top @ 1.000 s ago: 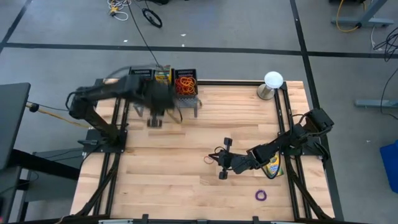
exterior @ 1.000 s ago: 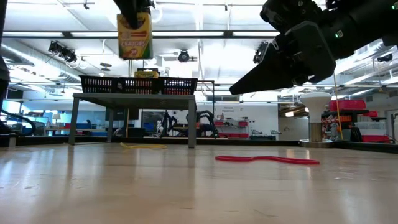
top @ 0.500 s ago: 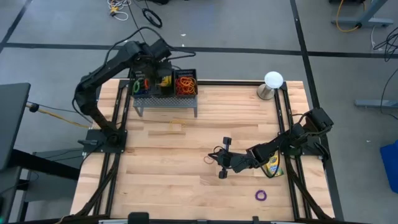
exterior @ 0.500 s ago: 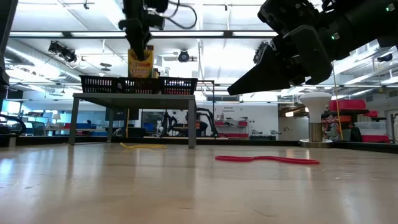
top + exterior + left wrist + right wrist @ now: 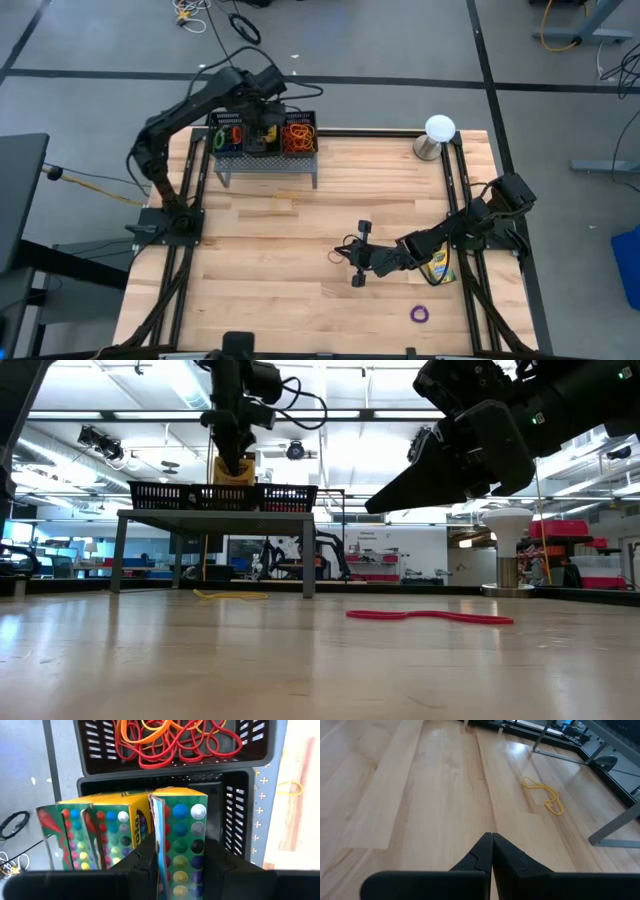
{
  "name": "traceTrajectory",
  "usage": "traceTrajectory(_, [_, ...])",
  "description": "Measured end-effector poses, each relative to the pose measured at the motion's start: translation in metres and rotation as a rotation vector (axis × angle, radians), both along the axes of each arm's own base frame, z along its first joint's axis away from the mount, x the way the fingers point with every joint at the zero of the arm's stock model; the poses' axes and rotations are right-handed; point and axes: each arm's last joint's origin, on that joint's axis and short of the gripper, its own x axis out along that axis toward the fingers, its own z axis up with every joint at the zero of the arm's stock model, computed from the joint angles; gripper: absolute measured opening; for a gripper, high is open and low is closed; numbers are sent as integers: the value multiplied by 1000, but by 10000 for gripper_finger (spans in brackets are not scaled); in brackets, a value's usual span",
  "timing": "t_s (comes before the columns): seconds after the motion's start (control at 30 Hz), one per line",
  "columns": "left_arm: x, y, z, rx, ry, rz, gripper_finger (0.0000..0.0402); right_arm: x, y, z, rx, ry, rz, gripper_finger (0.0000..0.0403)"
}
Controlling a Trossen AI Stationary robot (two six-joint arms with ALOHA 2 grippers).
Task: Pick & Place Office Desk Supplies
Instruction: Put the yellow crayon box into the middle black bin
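Between the left gripper's (image 5: 172, 870) dark fingers stood a crayon box (image 5: 179, 840), pinched across its thin faces, upright, its long axis running straight down into the middle bin (image 5: 240, 815) of the black mesh organizer (image 5: 262, 140). That was the relation that counted: the box hung directly over its slot, already partly inside, with two more crayon boxes (image 5: 92, 837) standing upright just beside it in the same compartment. What was left of the move looked like a short drop and a release, and the risk, as a judgement, was the held box scraping its neighbours on the way down.

Next door, the adjoining bin (image 5: 250, 750) held a heap of red and orange rubber bands (image 5: 170, 740). From above, a third compartment on the far side showed green and red loops (image 5: 228, 134).

Out on the wooden table (image 5: 250, 260), a yellow rubber band (image 5: 286, 198) lay loose just in front of the organizer, and a purple band (image 5: 420, 314) lay near the front edge. Another crayon box (image 5: 438, 268) rested at the table's right side, close under the right arm. The right gripper (image 5: 492, 851) hovered low over the boards, fingers pressed together and holding nothing; it was clearly the nearer arm to that box and to the purple band. A red band (image 5: 430, 617) lay flat on the table in the low view.
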Motion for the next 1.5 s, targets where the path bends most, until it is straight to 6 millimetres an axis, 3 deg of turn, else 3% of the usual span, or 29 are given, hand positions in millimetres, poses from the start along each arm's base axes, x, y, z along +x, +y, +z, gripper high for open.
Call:
traceTrajectory(0.2, [3, 2, -2, 1, -5, 9, 98, 0, 0, 0, 0, 0, 0, 11])
traceTrajectory(0.5, [4, 0, -2, 17, -2, 49, 171, 0, 0, 0, 0, 0, 0, 11])
traceTrajectory(1.0, [14, -11, 0, 178, 85, 21, 165, 0, 1, 0, 7, 2, 12, 11])
traceTrajectory(1.5, [10, -22, 8, 185, 44, 78, 201, 0, 1, 1, 12, -5, 14, 11])
